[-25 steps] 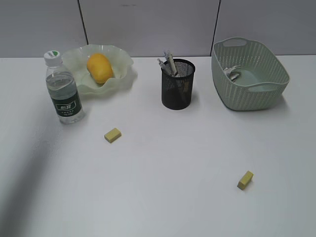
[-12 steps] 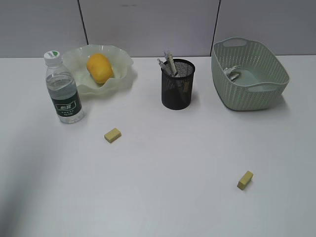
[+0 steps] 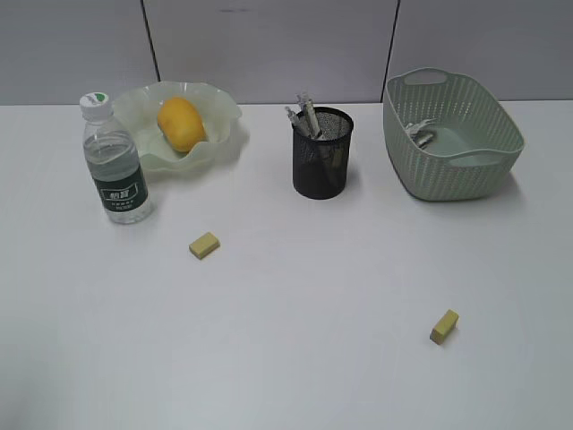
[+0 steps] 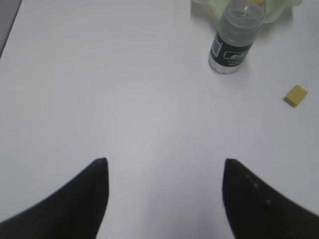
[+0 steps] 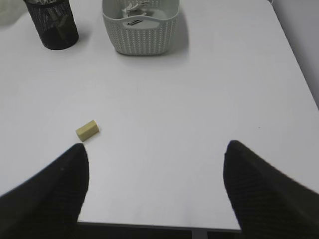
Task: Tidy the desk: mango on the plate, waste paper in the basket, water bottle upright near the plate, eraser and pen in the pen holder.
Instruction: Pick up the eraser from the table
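Arm shadow at left gone since a second ago. Left gripper (image 4: 164, 174) and right gripper (image 5: 155, 164) spread, empty. Erasers (image 3: 204, 245) (image 3: 444, 326) remain in front of pen holder (image 3: 322, 152); pens probably inside.

At the top of the left wrist frame the plate (image 4: 279, 12) and the water bottle (image 4: 233, 37) cap are cut off, and mesh hides the pen holder (image 3: 322, 152) contents' lower parts.
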Robot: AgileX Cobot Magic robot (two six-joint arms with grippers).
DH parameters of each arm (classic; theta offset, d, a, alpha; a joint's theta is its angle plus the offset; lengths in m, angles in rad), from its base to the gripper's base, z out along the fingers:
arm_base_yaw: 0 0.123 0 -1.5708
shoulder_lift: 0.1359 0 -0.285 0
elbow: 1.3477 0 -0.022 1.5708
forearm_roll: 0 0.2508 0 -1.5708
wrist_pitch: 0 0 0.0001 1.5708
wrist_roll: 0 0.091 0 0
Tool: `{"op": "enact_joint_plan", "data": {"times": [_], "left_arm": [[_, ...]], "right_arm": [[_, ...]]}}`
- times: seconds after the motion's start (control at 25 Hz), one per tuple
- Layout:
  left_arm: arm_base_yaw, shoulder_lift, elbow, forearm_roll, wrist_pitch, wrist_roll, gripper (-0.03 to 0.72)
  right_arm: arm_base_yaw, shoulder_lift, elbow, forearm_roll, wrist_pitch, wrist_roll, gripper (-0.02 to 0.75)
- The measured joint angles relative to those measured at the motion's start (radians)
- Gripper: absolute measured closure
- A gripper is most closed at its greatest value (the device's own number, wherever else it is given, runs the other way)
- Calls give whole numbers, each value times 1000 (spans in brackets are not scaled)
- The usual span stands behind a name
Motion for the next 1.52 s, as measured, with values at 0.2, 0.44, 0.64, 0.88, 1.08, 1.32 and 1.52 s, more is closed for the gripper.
{"op": "enact_joint_plan", "data": {"times": [0.2,0.44,0.64,0.88,1.08,1.32,1.52], "left_arm": [[0,-177,66,-8,97,-28,48],[0,-403,127,-9,70,-26,127],[0,-561,179,-9,96,12,139],[0,-608,184,-8,113,41,140],[0,-608,184,-35,129,114,141],[0,-608,189,-48,128,142,140],[0,-608,193,-49,128,142,141]], "right_arm": [[0,0,0,0,0,0,75],[0,0,0,0,0,0,75],[0,0,0,0,0,0,75],[0,0,0,1,0,0,75],[0,0,0,1,0,0,75],[0,0,0,1,0,0,75],[0,0,0,1,0,0,75]]}}
